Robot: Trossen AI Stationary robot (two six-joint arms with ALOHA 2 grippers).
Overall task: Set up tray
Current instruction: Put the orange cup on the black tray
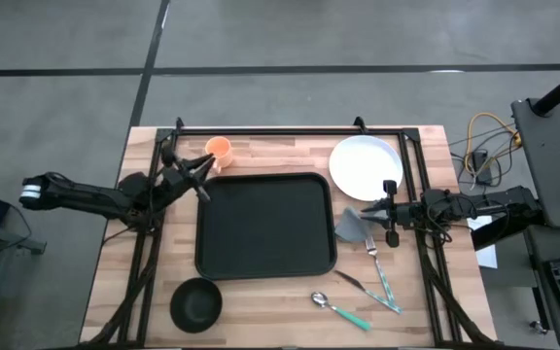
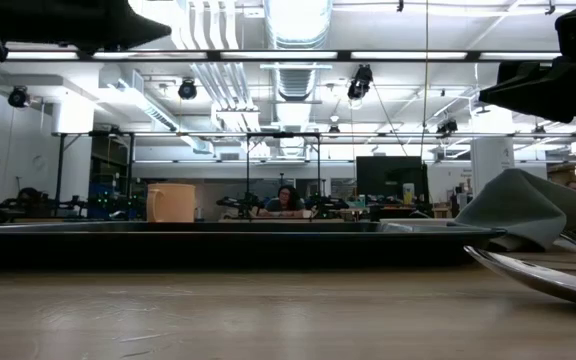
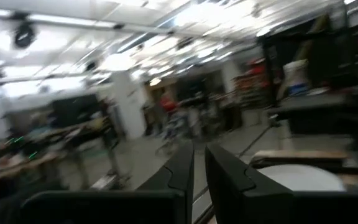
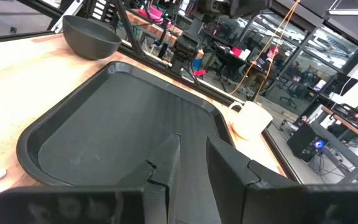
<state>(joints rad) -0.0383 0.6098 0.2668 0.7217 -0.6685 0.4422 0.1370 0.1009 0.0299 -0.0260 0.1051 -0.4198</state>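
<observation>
high view looked straight down on the whole counter [image 1: 280, 292]. low view sat at counter height, facing the room across the tray [image 2: 218, 240] edge. right wrist view looked close over the same tray; left wrist view faced the room.

Matt black plastic tray [image 1: 264, 226] mid-frame, on my pale wood-grain table [image 1: 270, 311]. Glossy white plate [image 1: 365, 166] upper right, grey cloth napkin [image 1: 350, 227] below it, shiny metal spoon [image 1: 321, 299] lower centre.

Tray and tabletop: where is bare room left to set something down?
The tray is bare throughout. Bare wood lies left of it, above the black bowl. It is crowded to its right: white plate, grey napkin, fork, spoon.
</observation>
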